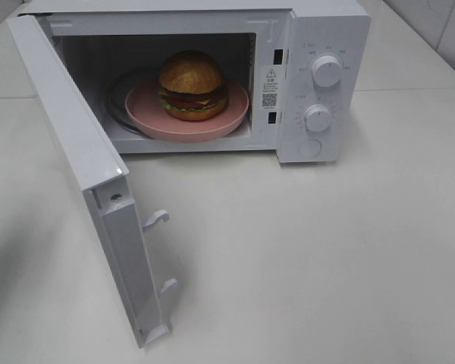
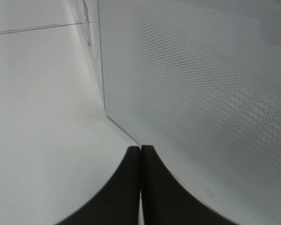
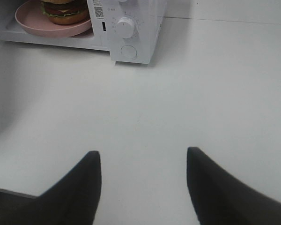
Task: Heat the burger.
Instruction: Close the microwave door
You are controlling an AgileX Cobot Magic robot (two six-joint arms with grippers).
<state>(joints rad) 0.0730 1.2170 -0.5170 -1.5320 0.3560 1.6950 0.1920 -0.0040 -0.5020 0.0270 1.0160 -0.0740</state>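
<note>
Sitting inside the microwave [image 1: 349, 45] cavity, the burger [image 1: 192, 85] rests centred on a pink plate [image 1: 183, 132], bun dome up, lettuce and tomato layers showing at its edge. A dark turntable ring [image 1: 114, 100] shows just past the plate at its 9 o'clock.

Exterior high view: the microwave stands at 12 o'clock on the white table [image 1: 326, 258]. Its door [image 1: 68, 144] is swung wide toward 7 o'clock, with two latch hooks [image 1: 156, 219] jutting from the free edge. The control panel lies at 3 o'clock of the cavity and carries an upper knob [image 1: 327, 70], a lower knob [image 1: 318, 117] and a round button [image 1: 309, 148] beneath them. Neither arm appears in this view.

Left arm: the left gripper [image 2: 140, 149] has its two dark fingers [image 2: 126, 187] pressed together with nothing between them. It is held well above the table and aimed at the bottom edge of the door's perforated window panel [image 2: 201, 103]. The tips are well short of that edge.

Right arm: the right gripper [image 3: 143, 153] hangs above bare table, fingers [image 3: 84, 187] spread wide apart and holding nothing. It is well back from the microwave and pointed toward the front of the panel — burger and plate are visible ahead of it inside the cavity.
</note>
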